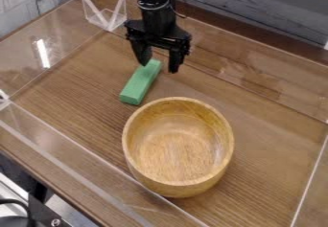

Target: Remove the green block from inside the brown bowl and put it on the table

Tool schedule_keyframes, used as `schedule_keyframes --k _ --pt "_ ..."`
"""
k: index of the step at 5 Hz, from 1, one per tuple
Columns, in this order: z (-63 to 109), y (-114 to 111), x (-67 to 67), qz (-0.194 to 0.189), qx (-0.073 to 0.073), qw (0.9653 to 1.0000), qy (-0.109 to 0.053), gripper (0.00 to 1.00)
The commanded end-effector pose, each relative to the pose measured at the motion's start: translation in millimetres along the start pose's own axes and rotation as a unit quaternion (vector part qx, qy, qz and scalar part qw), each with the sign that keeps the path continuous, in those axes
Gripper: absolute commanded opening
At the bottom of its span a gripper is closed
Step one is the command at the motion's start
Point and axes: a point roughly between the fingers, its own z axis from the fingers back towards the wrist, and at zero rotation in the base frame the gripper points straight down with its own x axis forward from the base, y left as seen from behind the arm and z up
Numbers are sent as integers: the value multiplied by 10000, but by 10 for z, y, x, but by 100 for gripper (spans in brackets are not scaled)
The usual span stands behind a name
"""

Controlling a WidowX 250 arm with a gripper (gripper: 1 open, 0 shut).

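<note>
The green block (pixel 141 81) lies flat on the table (pixel 77 97), just behind and left of the brown bowl (pixel 178 146), outside it and apart from its rim. The bowl stands upright and has nothing in it. My gripper (pixel 159 62) hangs pointing down just behind the block's far end, a little above the wood. Its two black fingers stand open with nothing between them, and they do not touch the block.
Low clear acrylic walls (pixel 45 41) edge the tabletop on the left, front and right. A grey plank wall runs along the back. A clear bracket (pixel 103 14) stands at the back left beside the arm.
</note>
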Motion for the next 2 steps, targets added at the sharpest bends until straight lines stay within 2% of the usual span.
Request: schedule_keyframes --k 1,2 --pt "173 -64 155 -65 -14 9995 -304 100" --pt "204 -125 175 -94 -63 9994 -317 100"
